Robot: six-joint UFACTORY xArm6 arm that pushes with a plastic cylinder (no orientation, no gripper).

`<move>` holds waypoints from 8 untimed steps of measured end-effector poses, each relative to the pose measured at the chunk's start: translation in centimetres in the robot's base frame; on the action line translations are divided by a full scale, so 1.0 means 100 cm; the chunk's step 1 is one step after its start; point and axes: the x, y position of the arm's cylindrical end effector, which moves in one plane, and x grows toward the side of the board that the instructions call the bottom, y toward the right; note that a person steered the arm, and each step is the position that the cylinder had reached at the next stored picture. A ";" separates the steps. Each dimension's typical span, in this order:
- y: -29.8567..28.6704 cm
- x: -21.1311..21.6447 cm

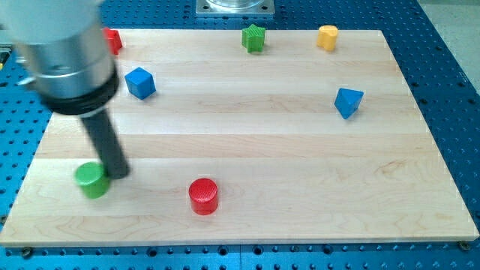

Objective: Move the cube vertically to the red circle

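At the desk's (300, 210) near left, my tip (118, 175) is seen touching the green cylinder (91, 180); the blue cube (140, 82) lies farther back, the red cylinder (203, 196) right. No jaws are fitted.

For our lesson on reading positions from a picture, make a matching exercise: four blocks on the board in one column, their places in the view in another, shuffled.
Blocks:
1. yellow block
2. red cylinder
3. green cylinder
4. blue cube

Places:
A. bottom left, by my tip
B. top right
C. bottom, left of centre
D. upper left

Pairs: 1-B, 2-C, 3-A, 4-D
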 end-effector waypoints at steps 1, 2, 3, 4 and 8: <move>-0.006 0.010; -0.026 -0.059; 0.043 -0.099; 0.089 -0.184; -0.005 -0.214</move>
